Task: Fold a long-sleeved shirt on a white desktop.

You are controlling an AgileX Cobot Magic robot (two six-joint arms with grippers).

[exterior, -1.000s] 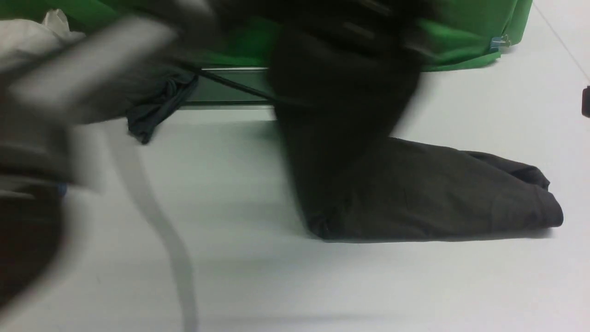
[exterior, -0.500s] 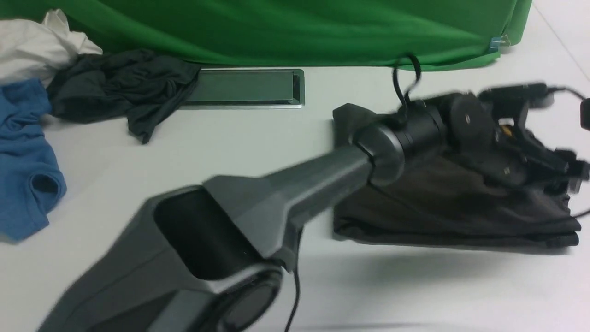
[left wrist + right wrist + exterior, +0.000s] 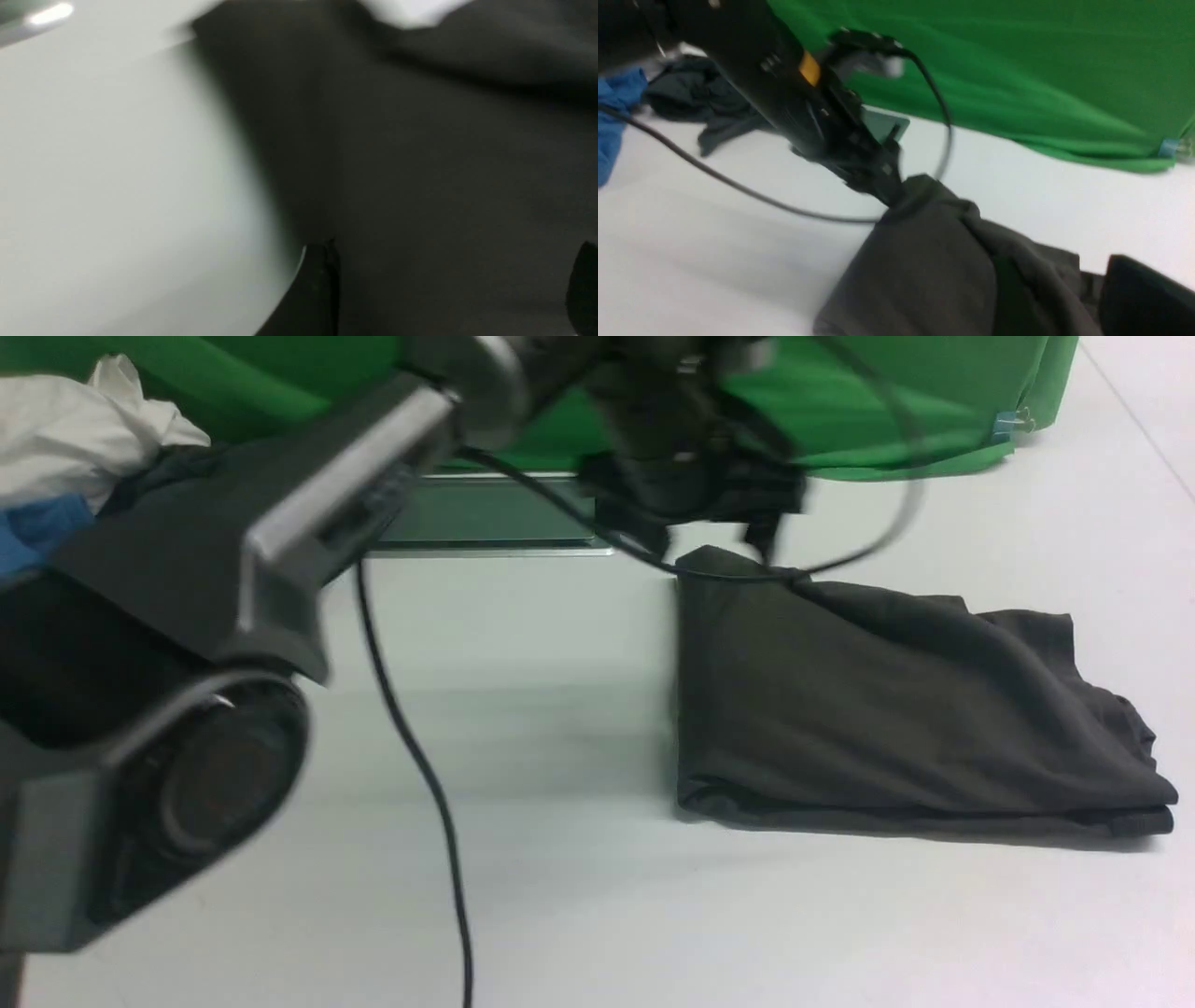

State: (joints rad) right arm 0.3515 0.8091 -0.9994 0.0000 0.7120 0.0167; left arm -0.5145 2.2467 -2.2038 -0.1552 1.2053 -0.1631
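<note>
at your 9 o'clock the left arm [image 3: 233,551] fills the front view, blurred. half a second ago it lay stretched across the shirt [image 3: 887,709] toward 3 o'clock. now it has swung back and up, and the left gripper [image 3: 705,527] hangs at 12 o'clock, just right of the hatch [image 3: 467,513] and just over the shirt's far left corner. in its wrist view the fingers [image 3: 317,289] stand wide apart with only cloth beneath them, so it holds nothing.

the shirt lies at 3 o'clock on the desktop [image 3: 523,896], a flat folded block with the same outline as before the arm left. i judge the fold laid and released, and the task near done, bar a ragged right end.

the right gripper [image 3: 1143,298] shows only as a dark edge in its own view, but it is part open.
</note>
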